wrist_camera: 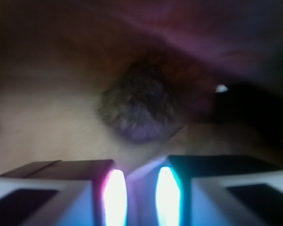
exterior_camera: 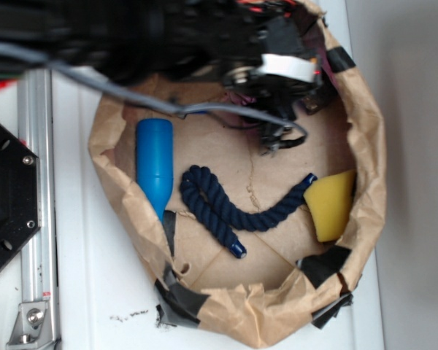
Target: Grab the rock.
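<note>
The claw (nearly closed, apparently empty) sits just short of the blurry rock.

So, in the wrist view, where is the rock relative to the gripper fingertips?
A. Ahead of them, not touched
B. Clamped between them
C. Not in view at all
A: the rock lies on the brown paper beyond the gripper, whose glowing fingertips stand close together with nothing between them.
</note>
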`<move>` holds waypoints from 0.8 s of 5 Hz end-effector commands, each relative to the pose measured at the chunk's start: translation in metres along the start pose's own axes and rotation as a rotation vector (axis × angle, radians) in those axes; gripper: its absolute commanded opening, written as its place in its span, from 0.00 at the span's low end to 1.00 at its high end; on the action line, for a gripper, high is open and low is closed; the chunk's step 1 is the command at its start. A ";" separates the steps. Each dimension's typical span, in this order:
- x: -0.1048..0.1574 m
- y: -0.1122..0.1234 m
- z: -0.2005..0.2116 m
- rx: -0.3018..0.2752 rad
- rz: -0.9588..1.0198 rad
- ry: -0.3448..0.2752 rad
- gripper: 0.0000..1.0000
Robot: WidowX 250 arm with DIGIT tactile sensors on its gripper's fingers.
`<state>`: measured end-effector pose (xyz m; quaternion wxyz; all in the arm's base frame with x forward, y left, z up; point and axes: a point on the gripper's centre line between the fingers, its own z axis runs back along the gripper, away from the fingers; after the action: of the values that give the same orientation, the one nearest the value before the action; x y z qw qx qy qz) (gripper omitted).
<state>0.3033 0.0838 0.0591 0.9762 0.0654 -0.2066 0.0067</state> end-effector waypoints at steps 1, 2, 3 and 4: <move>-0.003 -0.027 0.084 -0.027 -0.021 -0.141 0.00; -0.002 -0.021 0.077 -0.015 -0.003 -0.129 0.00; -0.002 -0.014 0.065 -0.004 -0.005 -0.109 1.00; -0.001 -0.012 0.054 -0.007 -0.016 -0.112 1.00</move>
<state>0.2759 0.0568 0.0917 0.9698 0.0523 -0.2381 -0.0117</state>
